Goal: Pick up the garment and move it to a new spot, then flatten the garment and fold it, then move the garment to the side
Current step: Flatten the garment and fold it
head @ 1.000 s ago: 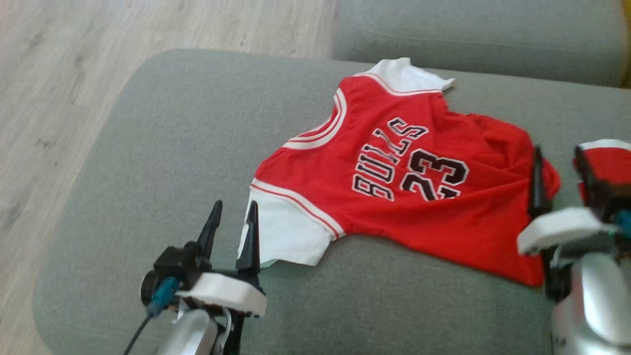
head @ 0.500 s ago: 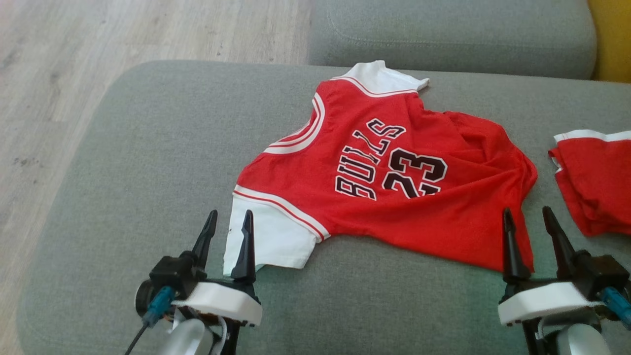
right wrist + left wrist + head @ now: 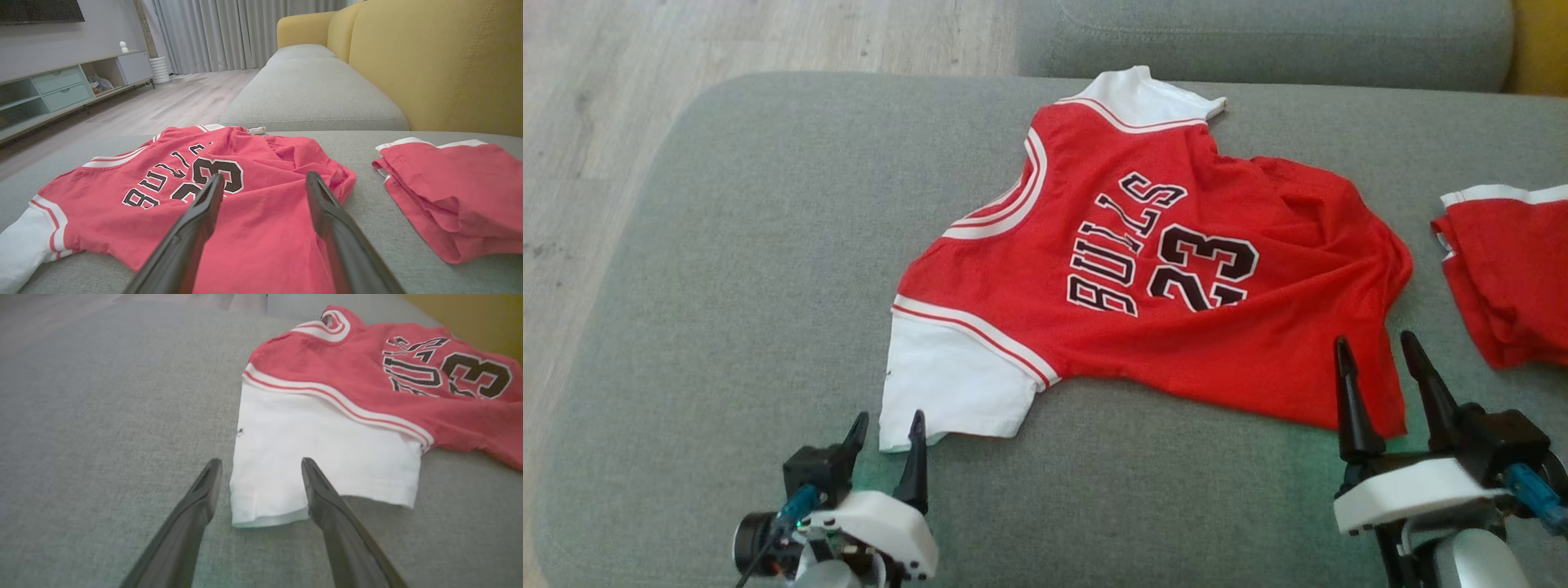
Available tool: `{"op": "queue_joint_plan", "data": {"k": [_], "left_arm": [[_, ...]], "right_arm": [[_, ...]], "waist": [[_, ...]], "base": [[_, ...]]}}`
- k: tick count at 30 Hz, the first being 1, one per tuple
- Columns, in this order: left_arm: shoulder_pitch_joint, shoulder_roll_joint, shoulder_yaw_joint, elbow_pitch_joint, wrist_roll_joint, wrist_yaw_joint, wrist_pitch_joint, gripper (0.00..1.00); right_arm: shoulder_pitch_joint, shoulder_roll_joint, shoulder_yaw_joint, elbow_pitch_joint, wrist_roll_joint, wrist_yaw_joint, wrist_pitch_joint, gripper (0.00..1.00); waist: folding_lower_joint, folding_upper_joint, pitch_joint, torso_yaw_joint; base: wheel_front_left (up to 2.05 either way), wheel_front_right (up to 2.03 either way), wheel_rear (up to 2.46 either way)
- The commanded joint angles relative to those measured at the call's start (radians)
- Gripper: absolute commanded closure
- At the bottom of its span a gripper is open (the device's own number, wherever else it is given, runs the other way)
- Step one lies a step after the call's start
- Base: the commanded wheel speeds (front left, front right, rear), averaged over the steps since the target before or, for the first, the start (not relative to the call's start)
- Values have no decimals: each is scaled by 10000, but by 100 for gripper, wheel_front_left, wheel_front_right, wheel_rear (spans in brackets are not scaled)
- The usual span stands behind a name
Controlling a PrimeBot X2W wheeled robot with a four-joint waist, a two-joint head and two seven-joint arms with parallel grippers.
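At your far left, the wooden floor (image 3: 596,98) runs alongside the grey sofa cushion (image 3: 727,286). Your left gripper (image 3: 890,418) sits low at the cushion's near edge with its two fingers spread apart and nothing between them but air. In the left wrist view the cuff of the white sleeve (image 3: 310,457) lies just ahead of the fingertips, its near corner falling between them. You cannot tell from these frames whether either finger touches the cloth.

The garment (image 3: 1176,327), a red jersey with black lettering and the number 23, lies spread across the middle of the cushion. It is wrinkled towards its right side, and its second white sleeve (image 3: 1143,98) points at the far cushion.

Your right gripper (image 3: 1375,339) stands at the jersey's near right corner, its jaws wide apart and gripping nothing, fingers pointing over the red hem. Further right, apart from the jersey, a second red piece (image 3: 1511,286) with white trim lies folded.
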Motion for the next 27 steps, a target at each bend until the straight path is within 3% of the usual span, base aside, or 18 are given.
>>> {"op": "queue_joint_plan", "data": {"k": [1,13,14,15,16,21,27], "left_arm": [[-562,211,255,-46,97,85,12,0],[-1107,127,135,1212,-94,-184,355,0],[-1134,105,97,1302,-125,-250,440,11],[-1157,82,53,1377,-148,-310,522,71],[-1178,63,27,1438,-178,-361,582,100],[-1270,36,-10,1532,-234,-468,449,100],[-1328,31,311,876,-311,-421,-695,100]], "right_arm": [[-408,-68,249,-418,26,65,-6,0],[-452,-68,238,-598,8,65,74,0],[-463,-68,230,-604,3,65,86,0],[-473,-68,218,-610,-7,65,100,0],[-484,-68,198,-616,-16,65,114,0],[-455,-68,61,-568,-71,65,175,0],[43,-68,-501,-40,82,65,795,0]], "waist": [[-1,0,107,-32],[-1,0,397,-90],[-1,0,408,-90],[-1,0,413,-89],[-1,0,411,-85],[-1,0,291,-25],[-1,0,-78,79]], "base": [[0,0,0],[0,0,0],[0,0,0],[0,0,0],[0,0,0],[0,0,0],[0,0,0]]}}
